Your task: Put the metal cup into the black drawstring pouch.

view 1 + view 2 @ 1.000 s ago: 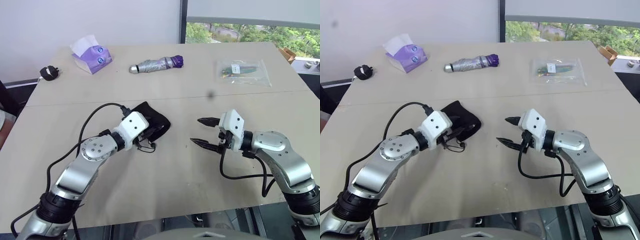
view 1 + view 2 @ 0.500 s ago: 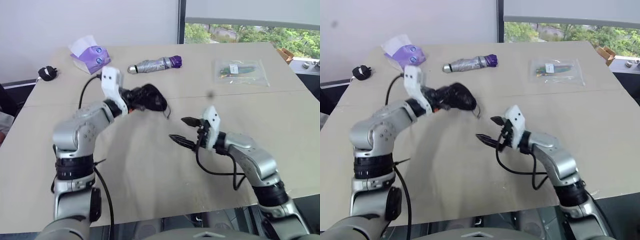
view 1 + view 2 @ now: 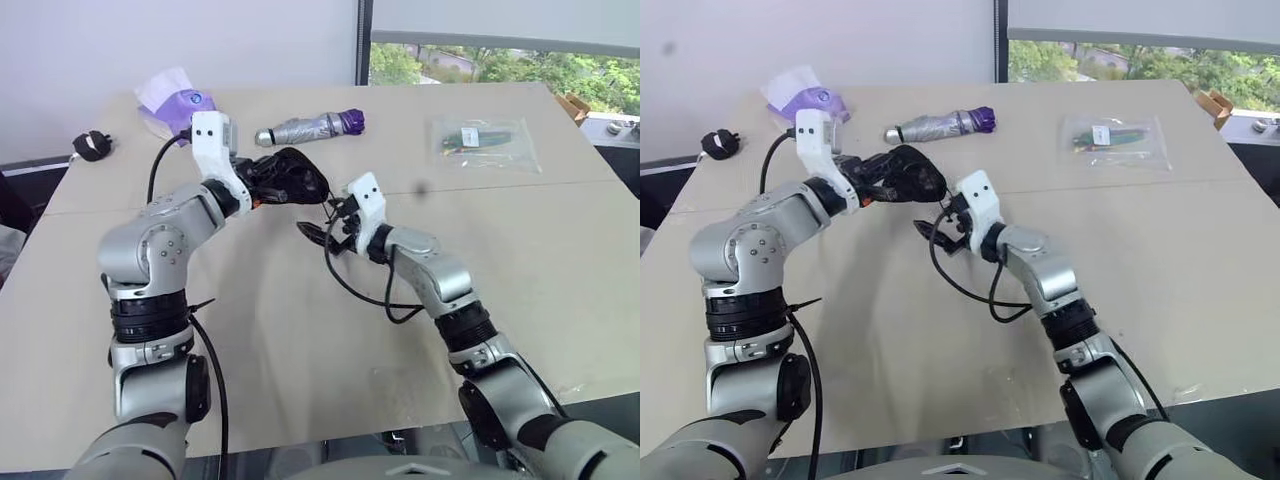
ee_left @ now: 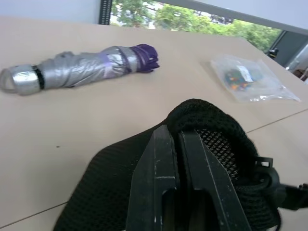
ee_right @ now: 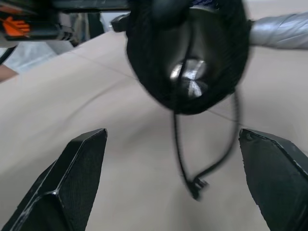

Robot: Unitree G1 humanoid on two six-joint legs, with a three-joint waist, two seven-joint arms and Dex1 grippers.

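At the table's far left a black plug adapter [image 3: 92, 146] is lying beside a purple tissue pack [image 3: 170, 103]; neither is involved.

The left gripper [image 3: 262, 189] is holding the black drawstring pouch [image 3: 292, 178] clear of the table [image 3: 300, 340], its two fingers [image 4: 166, 168] pressed together on the mesh fabric. The pouch is hanging from that grip, with its cord and toggle [image 5: 196, 183] dangling below.

In the right wrist view, something shiny and silver is glinting inside the dark opening; I judge this to be the metal cup [image 5: 188, 77], already within the pouch, though the blur prevents certainty.

The right gripper [image 3: 322, 222] is standing with its jaws spread wide and gripping nothing. It is pointing straight at the pouch, which lies just ahead and slightly above it, the two close but apart. The right arm is therefore the free one nearest the pouch mouth and cord.

Behind them a folded silver-and-purple umbrella [image 3: 310, 128] is lying crosswise, and farther right a clear plastic bag [image 3: 485, 142] is resting untouched.
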